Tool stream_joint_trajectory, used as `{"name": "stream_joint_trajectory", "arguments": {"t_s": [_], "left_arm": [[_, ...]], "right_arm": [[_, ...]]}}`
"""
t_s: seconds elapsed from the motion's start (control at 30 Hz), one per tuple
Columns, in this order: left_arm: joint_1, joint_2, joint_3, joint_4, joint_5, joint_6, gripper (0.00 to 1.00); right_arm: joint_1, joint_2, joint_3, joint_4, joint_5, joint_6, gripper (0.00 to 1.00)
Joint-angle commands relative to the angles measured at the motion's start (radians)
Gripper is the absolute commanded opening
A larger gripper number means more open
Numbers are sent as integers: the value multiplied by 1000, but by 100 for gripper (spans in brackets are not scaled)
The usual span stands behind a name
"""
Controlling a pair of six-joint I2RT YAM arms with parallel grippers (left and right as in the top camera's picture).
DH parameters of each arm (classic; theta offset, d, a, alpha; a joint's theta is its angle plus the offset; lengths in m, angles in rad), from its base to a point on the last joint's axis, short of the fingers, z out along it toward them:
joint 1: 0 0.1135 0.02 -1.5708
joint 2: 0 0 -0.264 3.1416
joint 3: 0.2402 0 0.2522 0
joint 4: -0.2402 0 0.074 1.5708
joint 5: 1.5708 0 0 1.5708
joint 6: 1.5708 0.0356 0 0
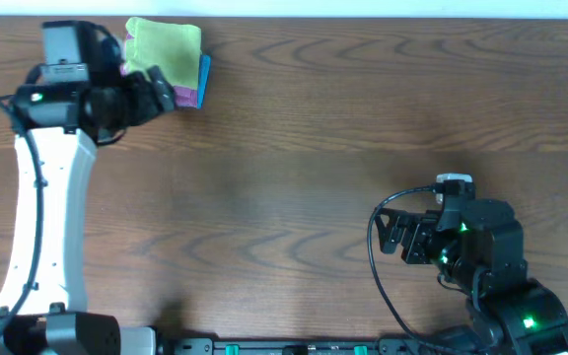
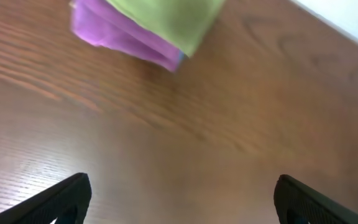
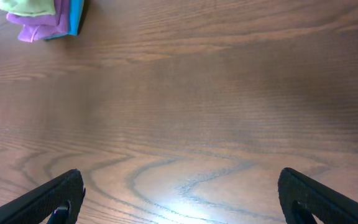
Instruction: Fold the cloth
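Though cut off in the left wrist view, the cloth lies folded on a purple cloth and a mostly hidden blue cloth, far left on the table. The left gripper, beside this stack, and the right gripper, well apart, both gape wide, empty.

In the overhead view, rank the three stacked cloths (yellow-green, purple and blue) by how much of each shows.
1. Light yellow-green microfibre cloth, on top, clearly largest.
2. Purple cloth and blue cloth: only thin edges peek out, too alike to rank.
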Motion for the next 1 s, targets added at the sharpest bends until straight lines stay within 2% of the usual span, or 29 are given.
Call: {"name": "stream_joint_trajectory", "arguments": {"t_s": [0.0, 0.27, 0.63, 0.97], "left_arm": [[-52, -35, 9, -13, -1, 77, 95], [-106, -195, -226, 108, 1, 77, 95], [-106, -636, -792, 444, -45, 76, 95], [-106, -1077, -1131, 467, -169, 114, 95]], "right_arm": [[-9, -1, -3, -1, 0, 15, 99], [-9, -1, -3, -1, 0, 15, 99], [-9, -2, -3, -1, 0, 15, 99], [-9, -2, -3, -1, 0, 15, 99]]}}
